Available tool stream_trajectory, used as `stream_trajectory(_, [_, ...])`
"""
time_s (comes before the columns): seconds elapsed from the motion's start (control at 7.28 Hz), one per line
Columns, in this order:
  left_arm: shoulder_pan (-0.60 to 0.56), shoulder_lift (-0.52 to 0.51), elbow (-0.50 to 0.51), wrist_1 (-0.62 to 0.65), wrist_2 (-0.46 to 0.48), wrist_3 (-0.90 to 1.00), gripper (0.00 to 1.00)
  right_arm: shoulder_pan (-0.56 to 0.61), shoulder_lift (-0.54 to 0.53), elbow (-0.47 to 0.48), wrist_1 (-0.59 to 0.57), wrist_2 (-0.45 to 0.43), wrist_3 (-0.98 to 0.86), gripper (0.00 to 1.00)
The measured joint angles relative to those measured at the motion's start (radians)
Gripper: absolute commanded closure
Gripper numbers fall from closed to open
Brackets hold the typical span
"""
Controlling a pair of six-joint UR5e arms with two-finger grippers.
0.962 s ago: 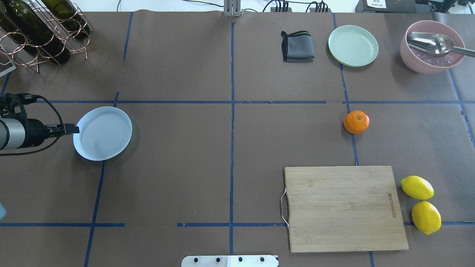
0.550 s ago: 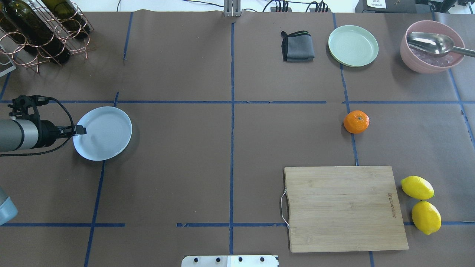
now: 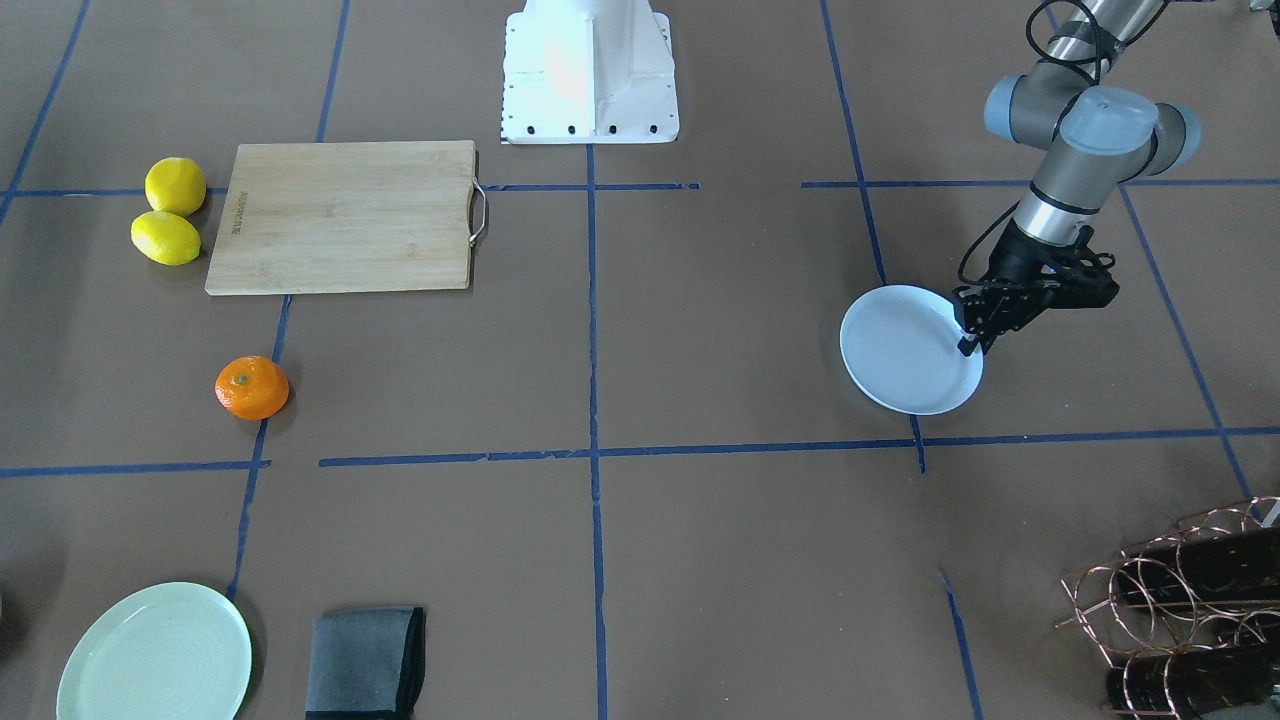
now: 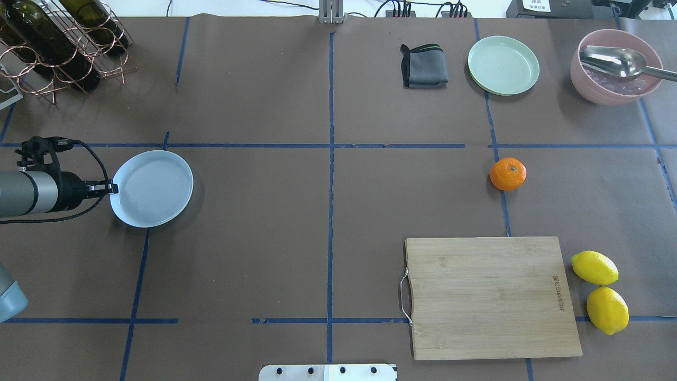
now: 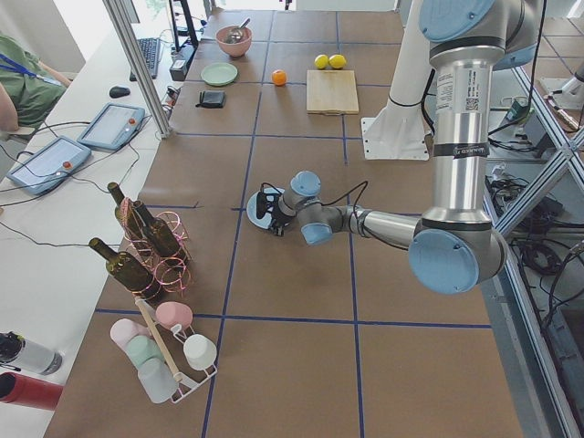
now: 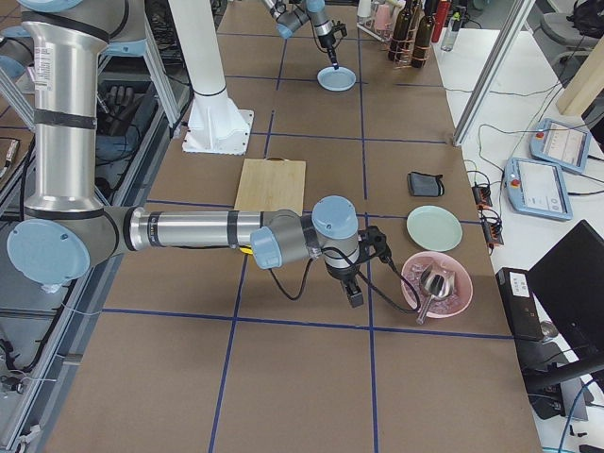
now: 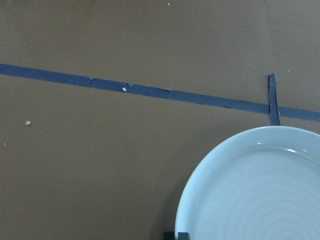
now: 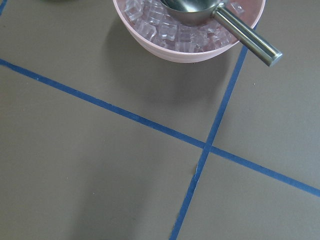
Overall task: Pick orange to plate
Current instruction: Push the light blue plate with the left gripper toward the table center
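The orange (image 4: 508, 173) rests on the brown table right of centre, on a blue tape line, and also shows as the orange (image 3: 252, 387) in the front view. Far to the left lies the pale bluish-white plate (image 4: 153, 189), plate (image 3: 905, 350). My left gripper (image 4: 112, 188) reaches in steeply downward from the left edge and is shut on the plate's near rim; the wrist view shows the plate (image 7: 260, 190) with my fingertips (image 7: 176, 236) at its edge. My right gripper (image 6: 355, 297) hangs beside the pink bowl, far from the orange; I cannot tell its state.
A wooden cutting board (image 4: 492, 296) lies near the front right, with two lemons (image 4: 595, 267) beside it. At the back right are a grey cloth (image 4: 424, 66), a pale green plate (image 4: 503, 65) and a pink bowl (image 4: 616, 66) holding ice and a scoop. A wine rack (image 4: 58, 42) fills the back left corner.
The left gripper advanced right onto the plate's rim, and the plate has since shifted slightly right. The orange has not moved.
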Motion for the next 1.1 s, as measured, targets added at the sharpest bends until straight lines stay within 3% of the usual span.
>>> stream_trajectory(0.41, [0.0, -0.075, -0.043, 0.005, -0.005, -0.006, 1.0, 0.0, 0.001, 0.001, 0.0, 0.0, 0.0, 0.0])
stream_trajectory(0.69, [0.007, -0.249, -0.025, 0.122, -0.002, -0.054, 1.0, 0.0, 0.002, 0.001, 0.0, 0.0, 0.0, 0.0])
stream_trajectory(1.1, [0.158, -0.526, 0.043, 0.344, 0.098, -0.241, 1.0, 0.0, 0.002, -0.001, 0.0, 0.0, 0.0, 0.0])
